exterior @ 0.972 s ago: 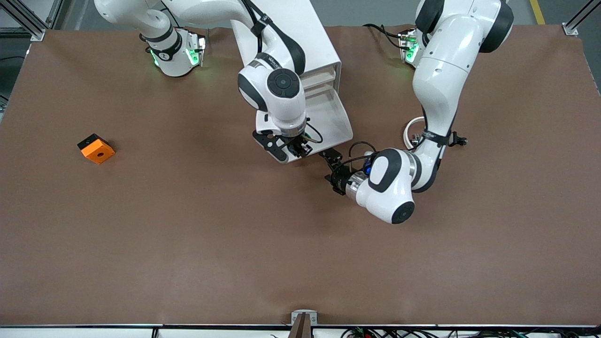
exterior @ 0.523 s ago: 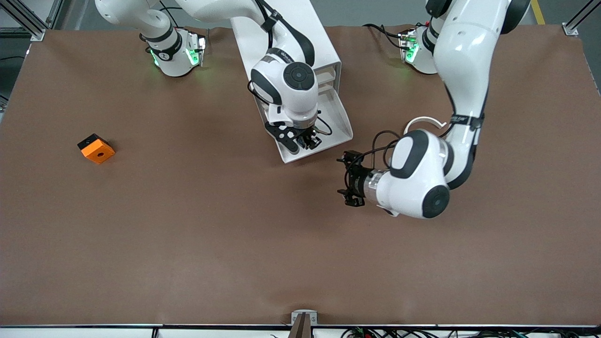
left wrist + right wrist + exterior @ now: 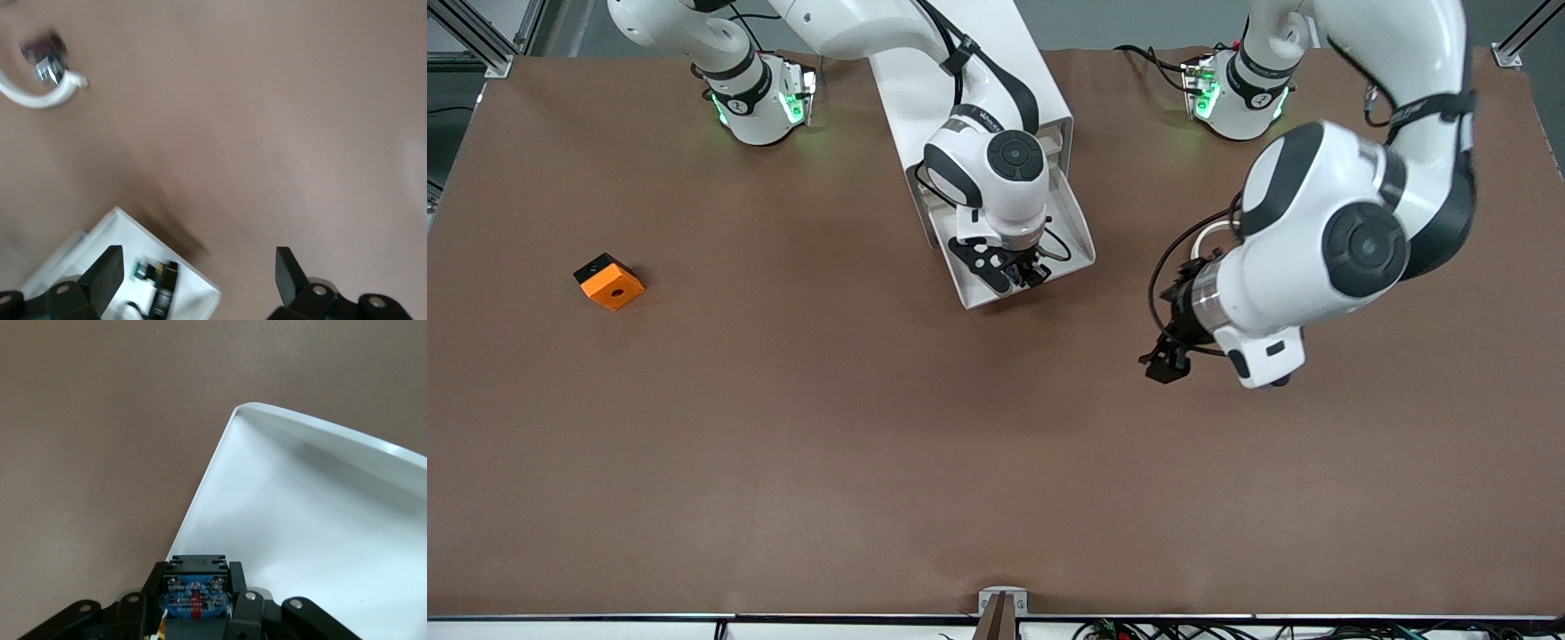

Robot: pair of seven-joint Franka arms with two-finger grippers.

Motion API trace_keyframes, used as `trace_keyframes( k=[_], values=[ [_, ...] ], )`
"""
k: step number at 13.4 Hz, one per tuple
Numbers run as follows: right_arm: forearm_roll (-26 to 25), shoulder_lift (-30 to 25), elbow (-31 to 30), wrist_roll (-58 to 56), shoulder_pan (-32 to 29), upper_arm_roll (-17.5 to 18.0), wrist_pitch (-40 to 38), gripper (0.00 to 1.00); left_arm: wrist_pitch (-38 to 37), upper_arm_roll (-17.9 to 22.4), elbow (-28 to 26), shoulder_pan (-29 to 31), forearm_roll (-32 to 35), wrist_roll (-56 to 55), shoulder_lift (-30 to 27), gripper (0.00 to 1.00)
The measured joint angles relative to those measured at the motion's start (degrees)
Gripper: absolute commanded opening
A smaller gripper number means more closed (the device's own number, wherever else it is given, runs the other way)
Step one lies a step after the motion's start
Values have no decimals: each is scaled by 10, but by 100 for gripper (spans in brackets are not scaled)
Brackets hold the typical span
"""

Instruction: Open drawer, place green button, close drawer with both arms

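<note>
The white cabinet [image 3: 1009, 62] has its lowest drawer [image 3: 1074, 233] pulled open. My right gripper [image 3: 1024, 274] is over the drawer's front part and is shut on the button [image 3: 198, 590], whose black body and bluish base show between the fingers. The white drawer floor [image 3: 307, 520] lies just under it. In the left wrist view the drawer corner [image 3: 190, 277] shows, with the button's green cap [image 3: 139, 269] over it. My left gripper [image 3: 1163, 363] is open and empty, up over bare table beside the drawer toward the left arm's end; it also shows in the left wrist view [image 3: 197, 277].
An orange cube with a hole [image 3: 608, 281] lies toward the right arm's end of the table. A white arc [image 3: 33, 99] with a small dark part [image 3: 45, 57] lies by the left arm, partly hidden in the front view [image 3: 1209, 233].
My left arm has pulled away from the drawer front and risen toward its own end. My right gripper has lowered the button a little over the open drawer.
</note>
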Motion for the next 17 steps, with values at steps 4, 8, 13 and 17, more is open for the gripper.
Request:
trace_keyframes(
  k=[4, 8, 13, 17],
  values=[
    [-2, 0, 1, -3, 0, -1, 1, 100, -42, 1, -3, 22, 68, 148, -55, 100],
    [-3, 0, 15, -39, 0, -7, 0, 100, -72, 2, -4, 69, 80, 321, -104, 100],
    [-3, 0, 25, -147, -38, -17, -9, 100, -114, 2, -7, 116, 80, 463, -152, 100],
    [-4, -10, 34, -301, -108, -21, -62, 100, -119, 2, -20, 126, 88, 513, -171, 100]
  ],
)
